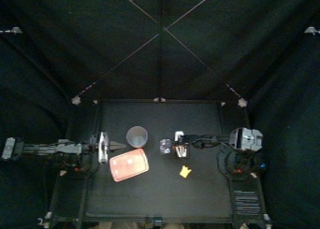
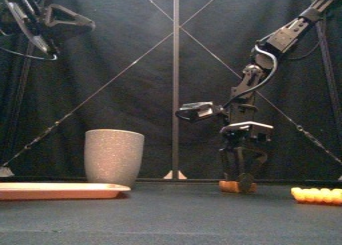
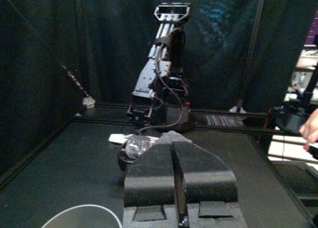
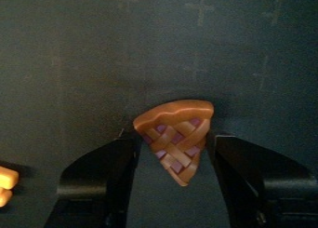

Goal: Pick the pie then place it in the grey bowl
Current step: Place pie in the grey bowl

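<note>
Pie: flat on the table, lattice side up, to the right of the grey cup and a touch nearer the front. There it sits!
Right gripper: down low, right over the pie, jaws open with one on each side of the slice. Whether either one touches it, I can't tell.
Long axis: crust to tip runs along the jaws, tip toward the wrist, so a squeeze would land on the two slanted sides. That looks well lined up to me.
Nearer arm: the right one, no contest.
Left gripper: raised high on the cup's left, jaws closed on nothing, out of the play.
Cup: upright, mouth up, and the pie is well short of it.
Pink tray: flat, just in front of the cup and slightly left.
Yellow toy: front-right of the cup, past the pie.
Next, I'd say: pinch, lift high enough to pass the rim, carry it left to the cup.
</note>
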Robot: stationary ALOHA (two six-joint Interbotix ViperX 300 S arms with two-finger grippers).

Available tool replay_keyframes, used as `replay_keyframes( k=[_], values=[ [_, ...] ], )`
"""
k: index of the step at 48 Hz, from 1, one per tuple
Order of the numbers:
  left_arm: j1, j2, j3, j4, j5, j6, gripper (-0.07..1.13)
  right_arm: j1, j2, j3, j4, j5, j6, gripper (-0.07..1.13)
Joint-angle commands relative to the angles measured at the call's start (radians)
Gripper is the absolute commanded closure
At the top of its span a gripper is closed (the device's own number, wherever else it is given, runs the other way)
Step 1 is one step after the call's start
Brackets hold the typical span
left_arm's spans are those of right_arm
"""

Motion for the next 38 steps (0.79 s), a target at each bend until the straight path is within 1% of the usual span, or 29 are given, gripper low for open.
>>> replay_keyframes(
  k=[1,4,11,18,23,28,33,38],
  values=[
    [0.002,0.006,-0.017,-0.002,-0.009,-0.002,1.05,-0.002,-0.017,-0.018,0.005,-0.003,0.003,0.36],
    [0.002,0.006,-0.015,-0.002,-0.009,-0.003,1.05,0.0,-0.02,-0.026,0.005,-0.006,0.006,0.39],
    [0.002,0.006,-0.015,-0.002,-0.009,-0.003,1.05,0.003,-0.051,-0.075,0.014,-0.018,0.011,0.39],
    [0.002,0.006,-0.015,-0.002,-0.009,-0.003,1.05,0.005,-0.095,-0.161,0.077,-0.106,0.011,0.39],
    [0.002,0.006,-0.015,-0.002,-0.009,-0.003,1.05,0.011,-0.104,-0.202,0.129,-0.244,0.009,0.39],
    [0.002,0.006,-0.015,-0.003,-0.009,-0.003,1.05,0.015,-0.097,-0.213,0.166,-0.439,0.009,0.39],
    [0.002,0.006,-0.012,-0.003,-0.009,-0.003,1.05,0.018,-0.067,-0.216,0.193,-0.618,0.012,0.39],
    [0.002,0.006,-0.011,-0.002,-0.009,-0.002,1.05,0.028,-0.021,-0.233,0.238,-0.752,0.012,0.39]
  ],
)
